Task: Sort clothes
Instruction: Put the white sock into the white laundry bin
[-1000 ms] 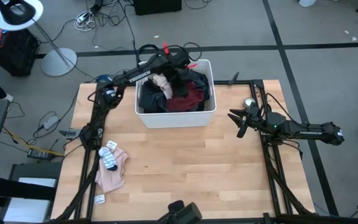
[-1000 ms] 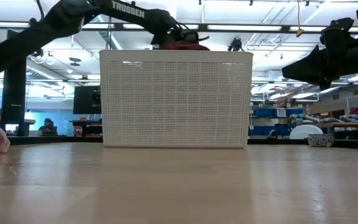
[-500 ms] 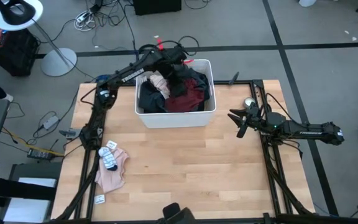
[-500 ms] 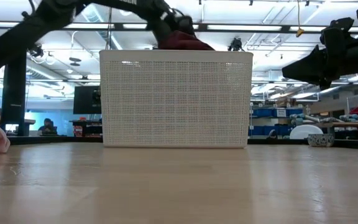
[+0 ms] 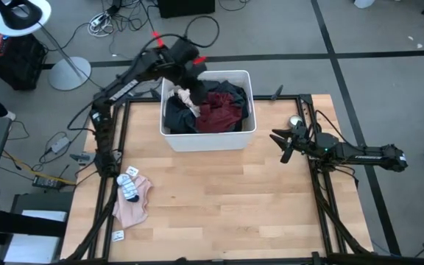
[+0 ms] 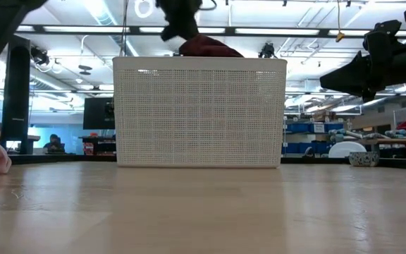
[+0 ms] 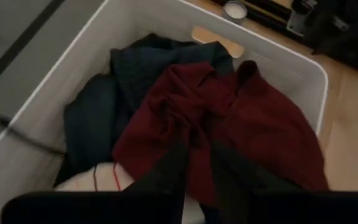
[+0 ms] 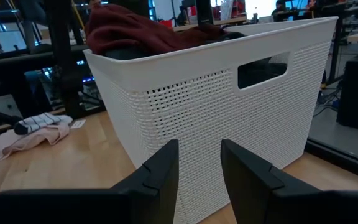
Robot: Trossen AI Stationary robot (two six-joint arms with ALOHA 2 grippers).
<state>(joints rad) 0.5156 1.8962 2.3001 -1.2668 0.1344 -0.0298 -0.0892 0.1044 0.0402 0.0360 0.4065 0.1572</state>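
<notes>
Overhead, the left gripper point(image 5: 191, 68) hangs above the white perforated plastic bin's point(image 5: 246, 135) far-left corner, fingers point(image 7: 169, 171) apart and gripping nothing. Inside lie a crumpled maroon garment point(image 5: 216, 112) and dark teal cloth point(image 5: 179, 118). Right gripper point(image 5: 280, 144) waits beside the bin, fingers point(image 8: 160, 168) parted, empty. A pink garment point(image 5: 133, 205) with striped socks point(image 5: 129, 185) lies on the wooden table point(image 5: 227, 206).

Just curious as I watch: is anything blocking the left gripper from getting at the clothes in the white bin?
Nothing visible does. The left gripper hangs above the bin's open top, with the maroon garment lying uppermost on the heap just below it.
</notes>
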